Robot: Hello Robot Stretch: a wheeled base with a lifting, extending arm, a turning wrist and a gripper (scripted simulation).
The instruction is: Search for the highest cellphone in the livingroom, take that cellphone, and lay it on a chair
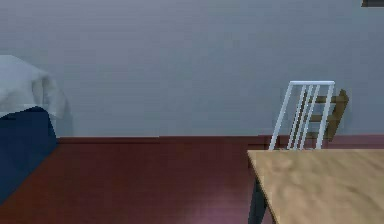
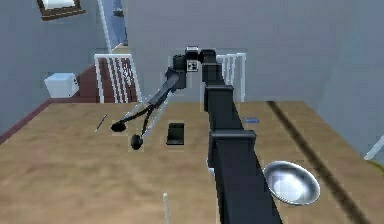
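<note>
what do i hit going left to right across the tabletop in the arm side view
thin stick → gripper → dark flat cellphone → arm bar → metal bowl
</note>
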